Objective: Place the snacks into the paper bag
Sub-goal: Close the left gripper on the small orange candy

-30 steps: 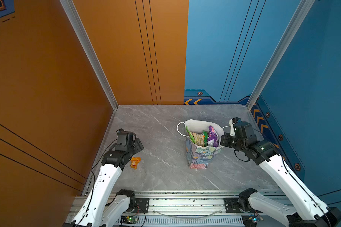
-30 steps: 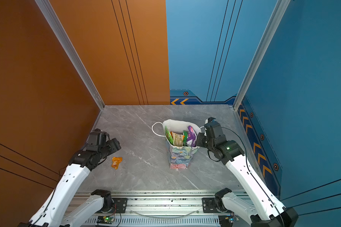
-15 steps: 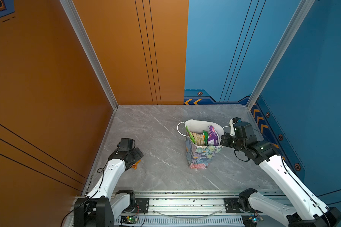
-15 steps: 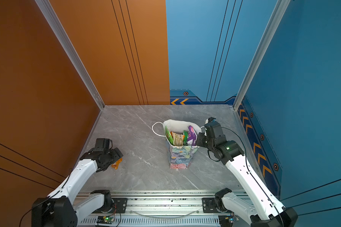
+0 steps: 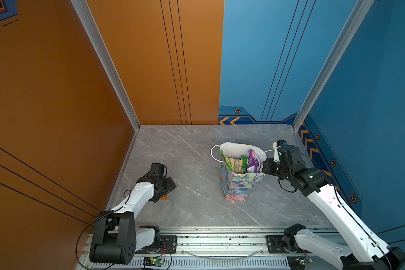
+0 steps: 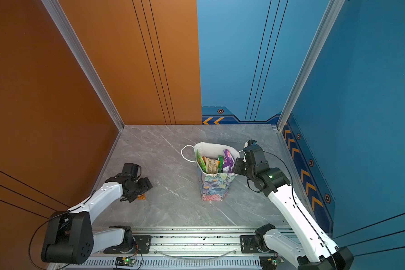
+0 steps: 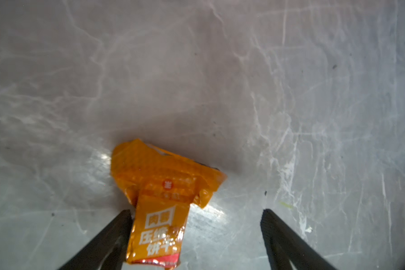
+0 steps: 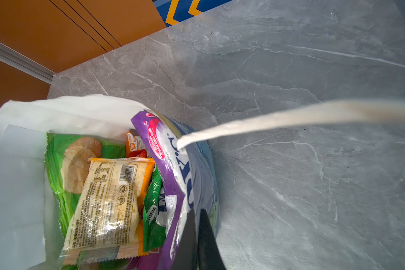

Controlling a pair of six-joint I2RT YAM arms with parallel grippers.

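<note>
Lowered since a second ago, left tool [image 7: 195, 211] straddles the orange packet [image 7: 159, 210].
Its jaws stand apart, the packet off-centre between them on the tabletop [image 7: 290, 93], well apart from the paper bag [image 5: 239, 187]; centring before closing should grip better. Right tool [image 8: 197, 211] is pressed together, seemingly pinching the bag's rim, other snacks [image 8: 108, 201] already inside.

An orange wall [image 5: 56, 93] and a blue wall [image 5: 372, 93] enclose a grey marbled floor [image 5: 185, 152].
</note>
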